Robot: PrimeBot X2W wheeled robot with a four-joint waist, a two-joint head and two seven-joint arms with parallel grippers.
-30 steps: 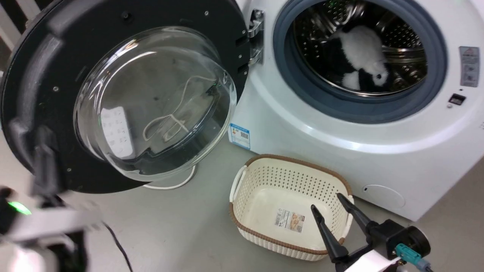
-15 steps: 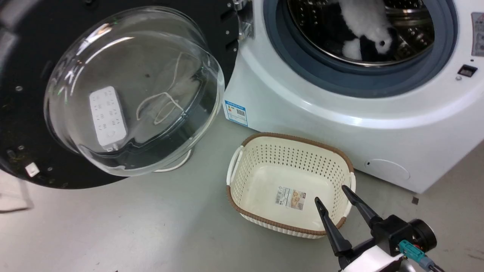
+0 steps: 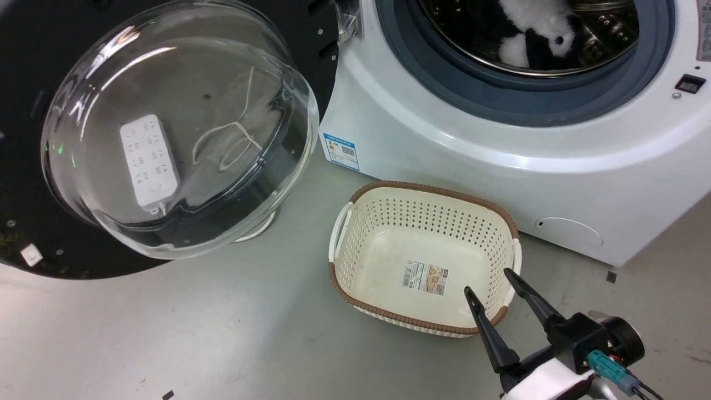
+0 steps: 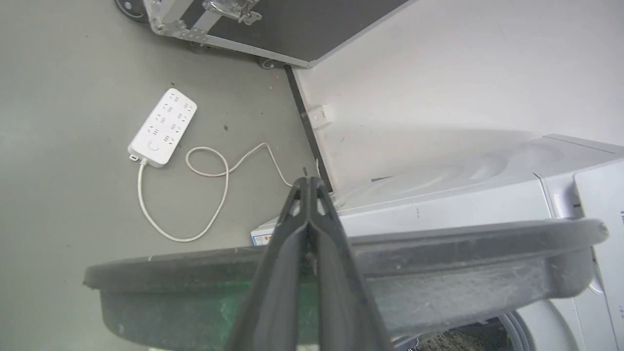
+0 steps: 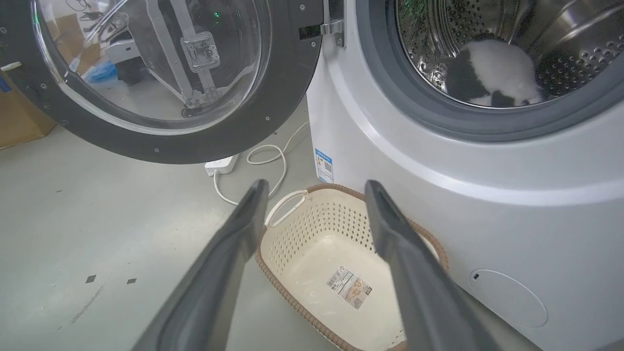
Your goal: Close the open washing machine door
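The washing machine door (image 3: pixel 166 133), a black rim around a bulging glass bowl, stands swung open to the left of the white washing machine (image 3: pixel 472 161). In the left wrist view my left gripper (image 4: pixel 308 179) is shut with nothing in it. Its fingers reach over the door's upper edge (image 4: pixel 438 258), seen edge-on; contact cannot be told. My right gripper (image 3: pixel 486 281) hangs open over the near right corner of a basket, well clear of the door (image 5: pixel 287 97). In its own view, the right gripper (image 5: pixel 316 184) points toward the machine's front (image 5: pixel 438 195).
A cream basket (image 3: pixel 433 189) with a brown rim stands on the floor before the machine. A black and white plush toy (image 3: pixel 533 33) lies in the steel drum. A white power strip (image 4: pixel 163 126) and its cord lie behind the door, by a black case (image 4: pixel 273 24).
The head camera has shifted, sliding the whole picture up and left. My left forearm with its green light, at lower left a second ago, has left the head view. The right gripper stays open.
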